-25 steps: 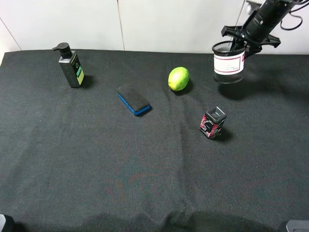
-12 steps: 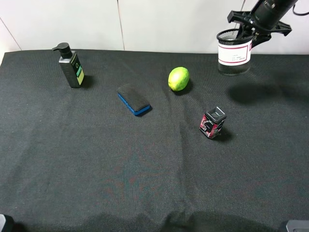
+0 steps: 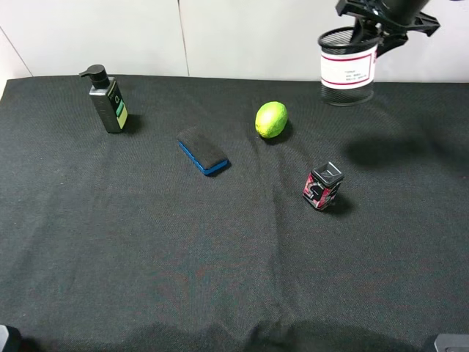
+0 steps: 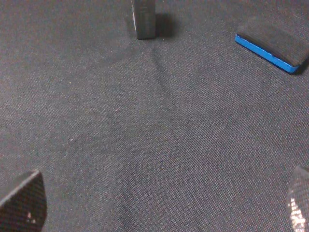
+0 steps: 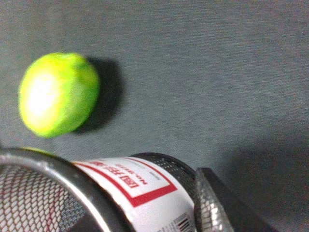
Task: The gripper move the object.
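The mesh cup is hanging in the air at the upper right of the high picture. It is above the black cloth, up and right of the lime. The right gripper is reaching down from the top edge and pinching the cup's rim. The left gripper is hovering over the cloth, fingers spread wide.
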`<act>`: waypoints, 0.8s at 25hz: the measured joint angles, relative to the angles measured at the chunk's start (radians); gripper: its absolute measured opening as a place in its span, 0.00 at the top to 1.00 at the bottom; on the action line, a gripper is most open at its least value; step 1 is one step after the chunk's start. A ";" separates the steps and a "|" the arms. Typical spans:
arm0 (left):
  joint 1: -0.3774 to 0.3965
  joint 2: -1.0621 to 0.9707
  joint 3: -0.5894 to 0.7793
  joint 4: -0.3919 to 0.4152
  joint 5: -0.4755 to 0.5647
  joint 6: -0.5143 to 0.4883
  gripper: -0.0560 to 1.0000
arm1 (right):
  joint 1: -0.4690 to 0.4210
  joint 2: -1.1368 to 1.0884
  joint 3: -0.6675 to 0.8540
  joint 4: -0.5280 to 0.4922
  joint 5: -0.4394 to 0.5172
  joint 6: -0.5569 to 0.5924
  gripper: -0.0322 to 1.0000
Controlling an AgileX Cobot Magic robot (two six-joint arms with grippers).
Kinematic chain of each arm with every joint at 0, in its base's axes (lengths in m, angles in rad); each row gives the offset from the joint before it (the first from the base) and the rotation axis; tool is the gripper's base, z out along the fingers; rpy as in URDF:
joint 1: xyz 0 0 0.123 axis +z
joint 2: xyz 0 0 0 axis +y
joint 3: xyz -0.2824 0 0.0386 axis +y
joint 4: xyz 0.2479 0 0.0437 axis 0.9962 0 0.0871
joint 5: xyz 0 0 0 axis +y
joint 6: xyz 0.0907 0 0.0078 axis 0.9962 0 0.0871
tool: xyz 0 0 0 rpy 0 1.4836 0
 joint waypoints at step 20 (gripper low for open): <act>0.000 0.000 0.000 0.000 0.000 0.000 0.00 | 0.388 -0.100 0.000 0.020 0.026 0.004 0.75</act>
